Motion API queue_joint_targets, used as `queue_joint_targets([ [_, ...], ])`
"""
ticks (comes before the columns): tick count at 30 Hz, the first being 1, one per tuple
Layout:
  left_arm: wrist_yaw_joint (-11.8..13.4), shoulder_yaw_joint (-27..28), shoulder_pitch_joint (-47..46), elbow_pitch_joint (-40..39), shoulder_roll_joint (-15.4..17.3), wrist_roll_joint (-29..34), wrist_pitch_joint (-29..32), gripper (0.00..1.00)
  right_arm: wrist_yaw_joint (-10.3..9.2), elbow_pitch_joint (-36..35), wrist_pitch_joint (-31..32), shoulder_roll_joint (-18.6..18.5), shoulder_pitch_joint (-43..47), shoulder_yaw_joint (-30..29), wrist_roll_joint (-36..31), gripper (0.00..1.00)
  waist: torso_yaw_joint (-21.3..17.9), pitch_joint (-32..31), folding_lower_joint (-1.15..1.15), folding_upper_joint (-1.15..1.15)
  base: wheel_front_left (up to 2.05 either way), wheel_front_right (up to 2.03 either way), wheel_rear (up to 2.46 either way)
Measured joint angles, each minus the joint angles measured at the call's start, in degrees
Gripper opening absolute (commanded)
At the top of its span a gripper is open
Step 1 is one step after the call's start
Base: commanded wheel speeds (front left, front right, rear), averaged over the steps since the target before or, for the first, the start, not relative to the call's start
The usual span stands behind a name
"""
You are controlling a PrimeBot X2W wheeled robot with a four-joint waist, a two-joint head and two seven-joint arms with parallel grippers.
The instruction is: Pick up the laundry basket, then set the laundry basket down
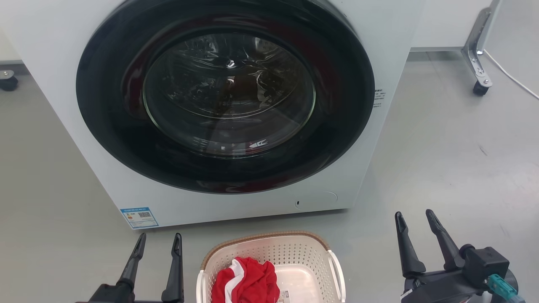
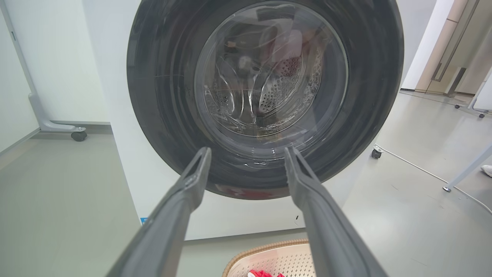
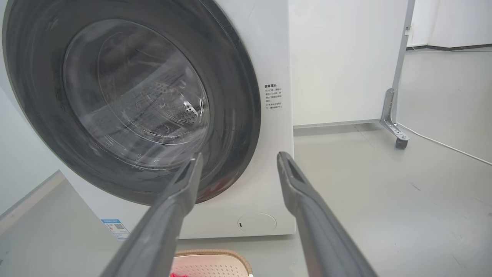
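Currently, left gripper [image 1: 160,237] and right gripper [image 1: 414,215] fingers stand spread, empty, touching nothing. Cream-white perforated plastic laundry basket [image 1: 294,252] sits before the white front-loading washing machine [image 1: 63,63], containing crumpled red-and-white cloth [image 1: 248,280].

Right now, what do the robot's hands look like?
The left gripper and right gripper each have two long, dark grey fingers tapering to narrow tips. The right gripper's black blocky base carries a teal connector.

The cream perforated laundry basket [image 1: 294,256] with a brown rim stands upright on the floor, holding red-and-white cloth.
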Motion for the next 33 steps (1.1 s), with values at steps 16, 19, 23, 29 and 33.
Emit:
queue_joint_targets([
  [16, 0.43, 0.98, 0.25, -1.38, -0.65, 1.11, 2.91, 1.00, -0.09, -1.62, 0.02, -0.02, 0.99, -0.64, -1.36, 1.00, 0.19, 0.23, 0.00, 0.00, 0.00, 0.00, 0.00],
  [19, 0.43, 1.24, 0.27, -1.52, -0.80, 1.15, 3.44, 1.00, -0.11, -1.80, 0.04, -0.02, 1.22, -0.70, -1.37, 1.00, 0.21, 0.26, 0.00, 0.00, 0.00, 0.00, 0.00],
  [23, 0.44, 1.48, 0.34, -1.85, -0.90, 1.31, 3.90, 1.00, -0.51, -2.09, 0.09, -0.02, 1.54, -0.92, -1.37, 1.00, 0.21, 0.33, 0.00, 0.00, 0.00, 0.00, 0.00],
  [29, 0.41, 1.48, 0.97, -0.22, -1.48, 1.07, 3.91, 0.00, -0.48, -0.52, 0.18, 0.68, 2.66, -0.60, -1.31, 0.00, 0.21, 0.40, 0.00, 0.00, 0.00, 0.00, 0.00],
  [33, -0.09, 1.99, 1.15, 0.18, -1.62, 0.00, 4.27, 0.00, 0.02, -0.21, 0.67, 1.11, 2.91, -1.74, -0.07, 0.00, 0.24, 0.37, 0.00, 0.00, 0.00, 0.00, 0.00],
])
